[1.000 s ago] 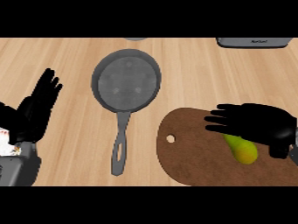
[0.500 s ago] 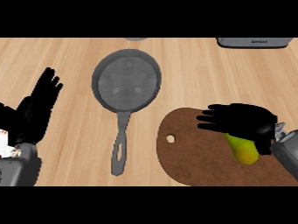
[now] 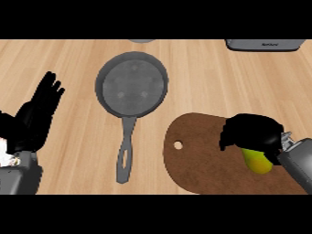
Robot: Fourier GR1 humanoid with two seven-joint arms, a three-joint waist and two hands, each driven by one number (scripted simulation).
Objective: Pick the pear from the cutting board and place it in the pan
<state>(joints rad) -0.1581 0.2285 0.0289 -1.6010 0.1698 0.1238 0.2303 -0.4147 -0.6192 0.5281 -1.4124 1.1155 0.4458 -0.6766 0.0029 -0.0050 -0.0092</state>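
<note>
Stage: we are at the grasp | right hand [image 3: 251, 131] curled over the upper end of the pear [image 3: 258, 160], which lies on the cutting board [image 3: 199, 160] | left hand [image 3: 36, 114] rests open at left edge, holding nothing | frying pan [image 3: 132, 87] on the table [image 3: 199, 77] holds nothing | left: lift, carry, release in pan

Bright, even light falls across the wooden bench [image 3: 63, 59], with no glare. The pan [image 3: 132, 87] casts only a faint, soft shadow. Edges stay undistorted.
</note>
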